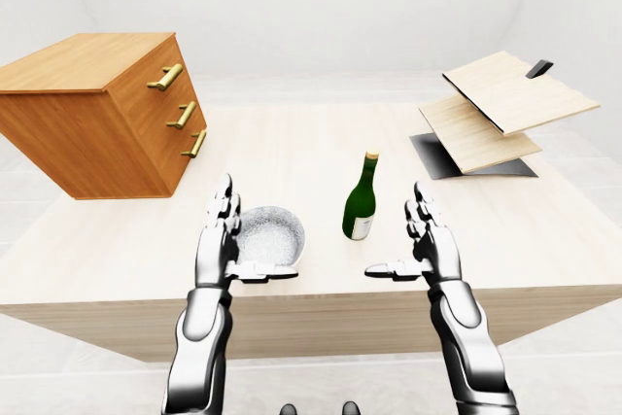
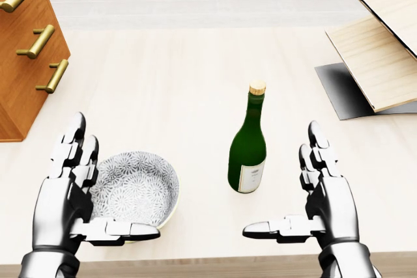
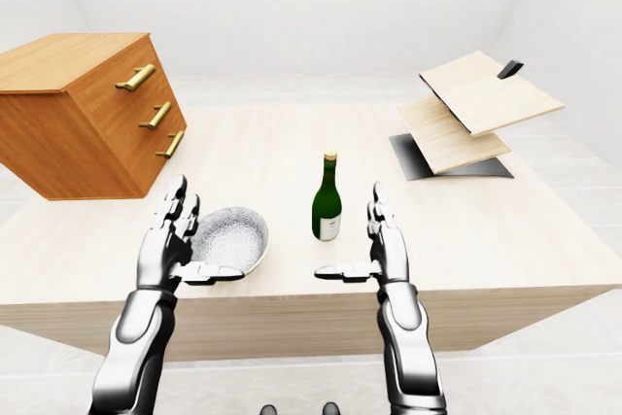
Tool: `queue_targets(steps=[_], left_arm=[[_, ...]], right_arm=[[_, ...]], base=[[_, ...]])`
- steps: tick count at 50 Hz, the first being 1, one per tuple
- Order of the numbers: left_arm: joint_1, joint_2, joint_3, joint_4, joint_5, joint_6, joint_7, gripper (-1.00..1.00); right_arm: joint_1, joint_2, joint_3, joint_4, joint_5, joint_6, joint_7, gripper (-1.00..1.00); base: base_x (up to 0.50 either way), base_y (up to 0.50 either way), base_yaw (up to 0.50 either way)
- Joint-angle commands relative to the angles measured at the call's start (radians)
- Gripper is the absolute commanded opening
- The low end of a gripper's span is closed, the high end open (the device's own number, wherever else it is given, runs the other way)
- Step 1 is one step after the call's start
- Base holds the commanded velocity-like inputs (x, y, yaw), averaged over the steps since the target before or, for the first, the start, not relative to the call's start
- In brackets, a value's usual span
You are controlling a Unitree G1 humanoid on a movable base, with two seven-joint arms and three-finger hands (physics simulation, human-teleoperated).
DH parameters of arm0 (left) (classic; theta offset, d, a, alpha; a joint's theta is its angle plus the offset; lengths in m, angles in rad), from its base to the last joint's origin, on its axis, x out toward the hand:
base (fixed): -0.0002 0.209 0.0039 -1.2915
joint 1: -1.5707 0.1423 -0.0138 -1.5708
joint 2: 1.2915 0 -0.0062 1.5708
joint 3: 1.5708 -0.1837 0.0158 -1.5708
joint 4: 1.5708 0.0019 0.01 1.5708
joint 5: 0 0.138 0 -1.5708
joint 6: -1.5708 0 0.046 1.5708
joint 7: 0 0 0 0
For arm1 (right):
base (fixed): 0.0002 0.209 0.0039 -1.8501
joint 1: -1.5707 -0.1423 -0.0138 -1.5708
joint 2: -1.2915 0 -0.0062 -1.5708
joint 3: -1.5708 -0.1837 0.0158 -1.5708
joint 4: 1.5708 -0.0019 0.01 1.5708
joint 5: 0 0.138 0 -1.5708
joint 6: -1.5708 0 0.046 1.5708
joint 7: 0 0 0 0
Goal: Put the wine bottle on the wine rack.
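Right robot hand (image 2: pixel 316 209), fingers spread and empty, stands just right of the upright wine bottle (image 2: pixel 247 151). It's nearer than the left robot hand (image 2: pixel 81 200), also spread.

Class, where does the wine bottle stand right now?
In the head view, the wine bottle stands upright right of centre, between the patterned bowl and the open right hand.
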Motion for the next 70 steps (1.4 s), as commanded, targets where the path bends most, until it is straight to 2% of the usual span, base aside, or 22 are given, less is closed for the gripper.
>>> queue_targets(steps=[1, 15, 24, 43, 61, 70], left_arm=[[0.012, 0.017, -0.002, -0.094, -0.02, 0.0, -0.01, 1.0], [0.046, 0.021, 0.001, -0.29, -0.025, 0.0, -0.031, 1.0], [0.044, 0.014, 0.003, -0.306, -0.026, 0.0, -0.036, 1.0], [0.055, 0.013, -0.016, -0.299, -0.012, 0.0, -0.04, 1.0], [0.073, 0.014, -0.023, -0.285, -0.005, 0.0, -0.047, 1.0], [0.071, 0.014, -0.004, -0.282, -0.016, 0.0, -0.054, 1.0]], right_arm=[[0.008, -0.01, -0.02, -0.075, 0.006, 0.0, 0.013, 1.0], [0.023, -0.003, -0.04, -0.209, 0.025, 0.0, 0.025, 1.0], [0.031, 0.008, -0.039, -0.216, 0.043, 0.0, 0.027, 1.0], [0.06, 0.01, -0.02, -0.247, 0.049, 0.0, 0.033, 1.0], [0.073, 0.017, 0.005, -0.257, 0.104, 0.0, 0.078, 1.0], [0.085, 0.017, 0.017, -0.253, 0.108, 0.0, 0.087, 1.0]], base=[[0.0, 0.0, 0.0], [0.0, 0.0, 0.0], [-0.02, 0.0, 0.0], [-0.49, -0.02, 0.0], [-0.12, -0.49, 0.0], [0.0, -0.5, 0.0]])
